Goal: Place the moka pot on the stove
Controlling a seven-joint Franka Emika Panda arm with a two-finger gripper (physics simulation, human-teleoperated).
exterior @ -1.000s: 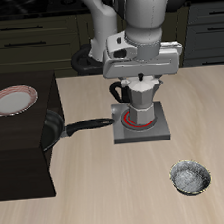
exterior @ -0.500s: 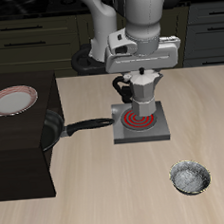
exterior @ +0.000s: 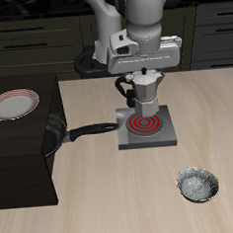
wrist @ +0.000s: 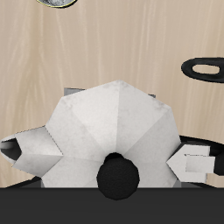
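The silver moka pot point(exterior: 145, 94) hangs upright over the back part of the stove point(exterior: 166, 135), with its black handle pointing sideways. My gripper point(exterior: 145, 77) is shut on the pot's top. The stove's red coil rings show in full in front of the pot's base. I cannot tell how much gap there is between the base and the plate. The wrist view looks down on the pot's faceted lid point(wrist: 114, 122) and its black knob, with the pot's spout on the left and its handle hinge on the right. In that view the pot hides the stove.
A black frying pan point(exterior: 58, 131) rests beside the stove, its long handle point(exterior: 92, 130) reaching the stove's edge. A dark raised block point(exterior: 22, 146) carries a red-rimmed plate point(exterior: 12, 104). A speckled grey bowl point(exterior: 198, 185) sits near the table's front edge.
My gripper and the moka pot have risen and shifted slightly back together. The pot covered the coil rings a second ago; now the rings are uncovered.
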